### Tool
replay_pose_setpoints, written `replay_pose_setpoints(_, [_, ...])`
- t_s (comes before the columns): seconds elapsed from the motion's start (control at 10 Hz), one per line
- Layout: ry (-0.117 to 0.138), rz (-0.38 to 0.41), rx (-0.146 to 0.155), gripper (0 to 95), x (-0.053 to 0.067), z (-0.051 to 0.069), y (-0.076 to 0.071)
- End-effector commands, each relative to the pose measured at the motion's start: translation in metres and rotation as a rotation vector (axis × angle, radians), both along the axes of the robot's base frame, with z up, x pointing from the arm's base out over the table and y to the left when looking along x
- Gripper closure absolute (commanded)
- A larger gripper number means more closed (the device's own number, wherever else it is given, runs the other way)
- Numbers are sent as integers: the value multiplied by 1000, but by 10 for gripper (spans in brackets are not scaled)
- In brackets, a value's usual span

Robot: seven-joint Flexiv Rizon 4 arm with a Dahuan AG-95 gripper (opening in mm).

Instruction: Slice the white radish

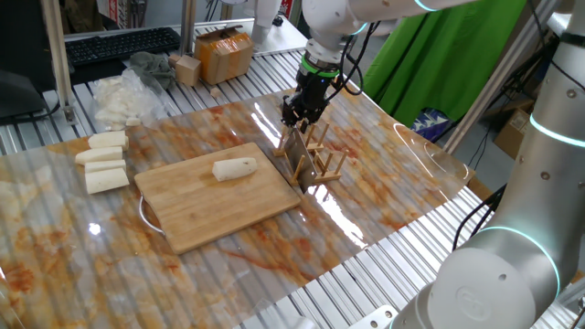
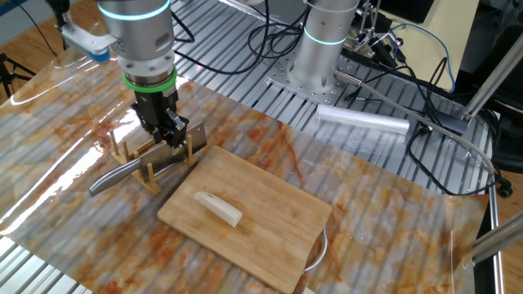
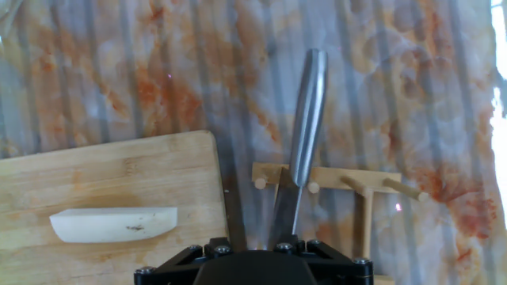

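Two fixed views from opposite sides, close hand view downward, all sharing cutting board (image 1: 219, 196)

The pale rectangular bamboo cutting board (image 1: 219, 196) looks matt with fine lengthwise grain. A glossy clear plastic sheet (image 1: 402, 178), stained rusty orange, throws glare over the ribbed metal desk (image 2: 237, 41). The knife's brushed steel handle (image 3: 307, 111) shines softly on a small rack of light wooden dowels (image 3: 356, 184). The stubby cream-white radish (image 2: 219, 207) looks smooth and dull.
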State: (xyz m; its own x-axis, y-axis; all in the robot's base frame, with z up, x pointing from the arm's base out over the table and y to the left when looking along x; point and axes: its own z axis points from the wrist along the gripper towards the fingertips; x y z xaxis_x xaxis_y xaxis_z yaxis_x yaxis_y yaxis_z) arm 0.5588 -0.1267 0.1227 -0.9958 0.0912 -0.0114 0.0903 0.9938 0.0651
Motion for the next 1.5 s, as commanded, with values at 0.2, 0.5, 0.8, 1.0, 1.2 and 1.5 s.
replay_pose_setpoints(0.2, [1, -2, -6, 570, -1, -1, -3])
replay_pose_setpoints(0.5, [4, 10, 10, 570, 3, -10, -14])
replay_pose_setpoints(0.8, [1, 9, 14, 570, 4, -23, -20])
replay_pose_setpoints(1.0, [1, 11, 20, 570, 4, -29, -20])
replay_pose_setpoints(1.2, [0, 11, 24, 570, 4, -34, -19])
replay_pose_setpoints(1.5, [-4, 12, 26, 570, 4, -41, -20])
